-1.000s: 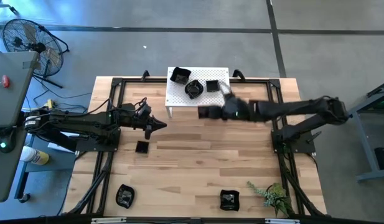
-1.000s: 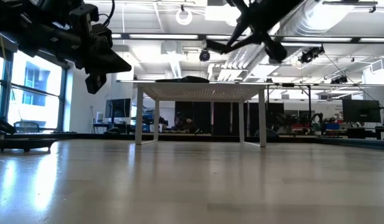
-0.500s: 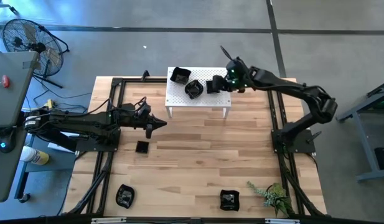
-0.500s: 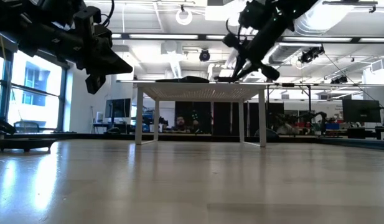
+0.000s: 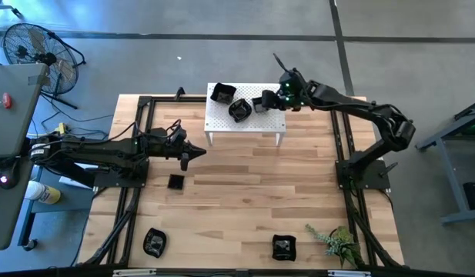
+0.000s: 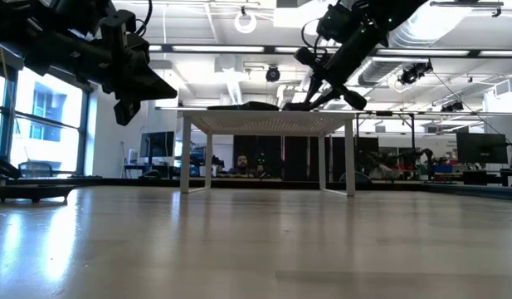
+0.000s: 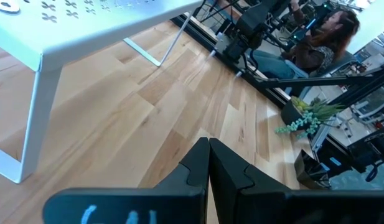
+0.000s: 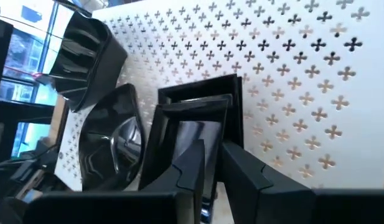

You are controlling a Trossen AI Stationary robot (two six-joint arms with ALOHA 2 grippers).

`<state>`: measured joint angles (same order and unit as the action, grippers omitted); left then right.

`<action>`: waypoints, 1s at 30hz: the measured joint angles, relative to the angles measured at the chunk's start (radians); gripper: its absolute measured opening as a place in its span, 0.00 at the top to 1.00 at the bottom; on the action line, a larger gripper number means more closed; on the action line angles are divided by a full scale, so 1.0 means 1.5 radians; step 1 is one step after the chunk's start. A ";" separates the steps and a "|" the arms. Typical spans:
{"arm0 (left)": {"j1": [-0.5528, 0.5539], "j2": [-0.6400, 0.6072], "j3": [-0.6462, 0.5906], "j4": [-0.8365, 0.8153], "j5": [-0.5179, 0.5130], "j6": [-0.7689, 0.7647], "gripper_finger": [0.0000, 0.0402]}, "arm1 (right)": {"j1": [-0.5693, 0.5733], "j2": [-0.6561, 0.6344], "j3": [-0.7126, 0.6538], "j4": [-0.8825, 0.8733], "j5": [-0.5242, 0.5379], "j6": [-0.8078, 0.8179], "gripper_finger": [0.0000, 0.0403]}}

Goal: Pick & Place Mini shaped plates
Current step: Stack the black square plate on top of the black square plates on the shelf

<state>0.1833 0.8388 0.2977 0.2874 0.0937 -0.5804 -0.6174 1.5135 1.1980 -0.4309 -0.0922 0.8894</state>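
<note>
Several small glossy black plates show. Three sit on the white perforated stand [image 5: 269, 123]: a wavy one [image 5: 222, 94], a round one [image 5: 239, 110] and a square one. Another square plate [image 5: 260, 103] is at the stand's right part, in my right gripper [image 5: 268, 101], which reaches in from the right. On the table lie a small square plate [image 5: 175, 181] and two more near the near edge [image 5: 154, 241] [image 5: 283, 246]. My left gripper [image 5: 192, 156] hovers shut and empty above the table, left of the stand. My right gripper pinches the square plate by one rim wall [image 8: 211, 134] between its two fingers, one finger [image 8: 190, 165] inside the dish and the other [image 8: 241, 168] outside. The fingers slant down from the right. The plate stands tilted, its far part at the stand's top [image 8: 291, 81].
A green plant sprig [image 5: 337, 240] lies at the near right corner. Black frame rails [image 5: 128, 200] run along both sides of the table. A fan [image 5: 29, 48] stands off the far left. A person [image 7: 322, 50] sits beyond the table's edge.
My right gripper carried the square plate from in front of the stand's near edge up and toward the far edge, over the stand's right part, then shifted slightly left and lower onto the stand top. The left arm kept still.
</note>
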 joint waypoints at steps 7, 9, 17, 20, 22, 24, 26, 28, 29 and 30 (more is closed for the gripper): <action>0.000 0.000 0.000 -0.001 -0.005 0.001 0.99 | -0.002 0.000 0.000 0.005 0.039 -0.005 0.87; 0.000 0.000 0.000 -0.001 -0.005 0.001 0.99 | -0.004 0.000 0.000 0.010 0.038 -0.018 0.86; 0.000 0.000 0.000 -0.002 -0.005 0.001 0.99 | -0.005 -0.029 0.000 0.021 0.024 -0.076 0.87; 0.000 0.000 0.000 -0.003 -0.005 0.001 0.99 | 0.019 -0.048 0.000 0.030 0.021 -0.172 0.92; 0.000 0.000 0.000 -0.004 -0.005 0.001 0.99 | 0.039 -0.067 0.000 0.029 0.029 -0.228 0.94; 0.000 0.000 0.000 -0.005 -0.004 0.001 0.99 | 0.049 -0.078 0.000 0.029 0.032 -0.267 0.92; 0.000 0.000 0.000 -0.005 0.001 0.001 0.99 | 0.048 -0.082 0.000 0.027 0.020 -0.300 0.89; 0.000 0.000 0.000 -0.005 0.004 0.000 0.99 | 0.047 -0.080 0.000 0.021 0.005 -0.339 0.84; 0.000 0.000 0.000 -0.005 0.005 0.000 0.99 | 0.049 -0.077 0.000 0.019 0.004 -0.365 0.82; 0.000 0.000 0.000 -0.005 0.006 0.000 0.99 | 0.052 -0.074 0.001 0.014 0.003 -0.392 0.79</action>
<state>0.1833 0.8394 0.2977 0.2805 0.1019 -0.5800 -0.5394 1.4021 1.1992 -0.4095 -0.0869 0.3018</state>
